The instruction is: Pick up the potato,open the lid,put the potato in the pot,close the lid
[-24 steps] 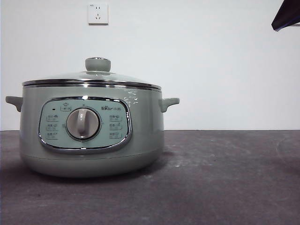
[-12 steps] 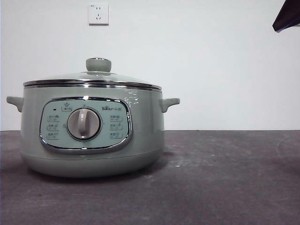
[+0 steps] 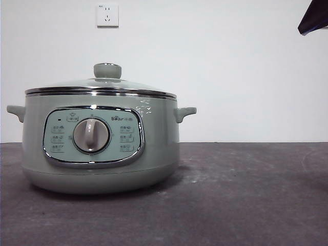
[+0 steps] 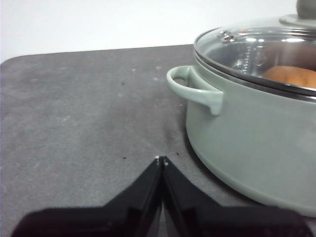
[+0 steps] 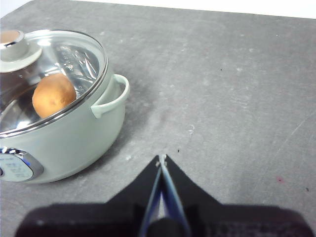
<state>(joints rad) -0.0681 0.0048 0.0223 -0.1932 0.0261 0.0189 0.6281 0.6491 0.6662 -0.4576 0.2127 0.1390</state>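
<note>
Left gripper [image 4: 161,159]: jaws pressed together tip to tip with nothing between them; it hangs over the bare table near the pot's side handle, apart from it.
Right gripper [image 5: 161,158]: jaws closed as well, tips meeting, holding nothing; it hovers over open table, well apart from the pot's other handle.
Arm in front view: only a black tip [image 3: 313,18] shows at the top right corner; it belongs to the right arm.
Potato [image 5: 54,95]: orange-brown, lying inside the pot, seen through the glass in both wrist views; in the front view it is hidden by the pot wall.
Lid [image 3: 102,84]: seated on the pot, its steel rim level on the pot's edge, the sage-green knob [image 3: 107,70] upright at the centre.
Pot [image 3: 159,143]: pale sage green, standing on the left part of the table in the front view, one small handle on each side.
Control panel [image 3: 128,134]: chrome-framed, facing the front camera, with the grey dial [image 3: 91,135] in its middle.
Table [image 3: 246,195]: dark grey, faintly scuffed.
Wall socket [image 3: 107,15]: white, on the wall above the pot.
</note>
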